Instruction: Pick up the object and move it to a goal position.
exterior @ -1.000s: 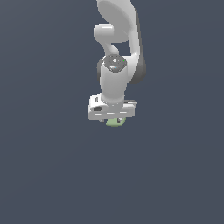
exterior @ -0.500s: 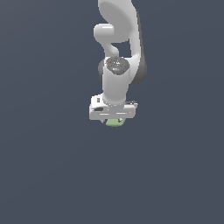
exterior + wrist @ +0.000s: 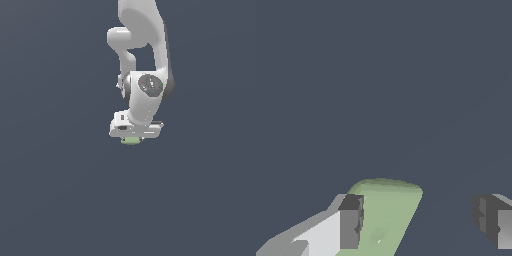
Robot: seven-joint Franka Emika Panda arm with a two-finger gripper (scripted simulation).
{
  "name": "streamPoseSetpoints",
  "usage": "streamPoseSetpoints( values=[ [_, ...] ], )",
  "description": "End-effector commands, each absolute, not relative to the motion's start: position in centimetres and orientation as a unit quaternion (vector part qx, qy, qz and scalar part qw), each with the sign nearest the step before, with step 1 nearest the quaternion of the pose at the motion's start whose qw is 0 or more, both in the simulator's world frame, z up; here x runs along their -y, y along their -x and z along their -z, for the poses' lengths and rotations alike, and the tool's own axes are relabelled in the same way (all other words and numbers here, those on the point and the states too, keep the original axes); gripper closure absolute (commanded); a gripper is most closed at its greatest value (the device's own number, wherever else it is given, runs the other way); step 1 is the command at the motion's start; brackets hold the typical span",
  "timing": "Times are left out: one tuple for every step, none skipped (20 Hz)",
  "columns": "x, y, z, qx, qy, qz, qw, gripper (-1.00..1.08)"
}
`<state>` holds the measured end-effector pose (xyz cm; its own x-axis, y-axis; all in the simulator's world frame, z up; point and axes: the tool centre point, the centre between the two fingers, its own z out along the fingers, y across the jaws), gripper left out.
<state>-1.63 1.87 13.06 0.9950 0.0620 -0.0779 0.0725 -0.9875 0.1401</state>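
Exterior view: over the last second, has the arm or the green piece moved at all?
Slightly. The gripper and the wrist above it drifted a little toward the exterior view's right, the wrist also dipping a little, and the pale green piece stayed tucked under it. Nothing was newly gripped or released. In the wrist view the fingers are spread, with the piece against one and clear of the other.

gripper [image 3: 421,225]: fingers spread apart | pale green flat piece [image 3: 387,215]: rounded edge, touching one finger [image 3: 350,222] | other finger clear of it | backdrop: plain dark grey
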Motion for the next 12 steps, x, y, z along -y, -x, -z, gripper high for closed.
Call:
streamPoseSetpoints(
  values=[
    [-2.6,2.2,-12.3,-0.025,-0.995,0.049,0.089,-0.60],
    [-2.8,2.4,-12.0,-0.021,-0.994,0.054,0.097,-0.60],
    [-3.1,2.6,-11.7,-0.017,-0.993,0.058,0.105,-0.60],
    [-3.4,2.8,-11.4,-0.013,-0.991,0.062,0.114,-0.60],
    [-3.6,3.0,-11.1,-0.009,-0.990,0.066,0.123,-0.60],
    [-3.8,3.3,-10.8,-0.005,-0.989,0.070,0.131,-0.60],
    [-4.1,3.5,-10.5,-0.001,-0.987,0.073,0.141,-0.60],
    [-4.3,3.7,-10.3,0.003,-0.986,0.076,0.150,-0.60],
    [-4.5,3.9,-10.0,0.007,-0.984,0.079,0.160,-0.60],
    [-4.7,4.1,-9.8,0.011,-0.982,0.081,0.169,-0.60],
    [-4.9,4.3,-9.5,0.016,-0.980,0.083,0.179,-0.60],
    [-5.1,4.5,-9.3,0.020,-0.978,0.085,0.189,-0.60]
  ],
)
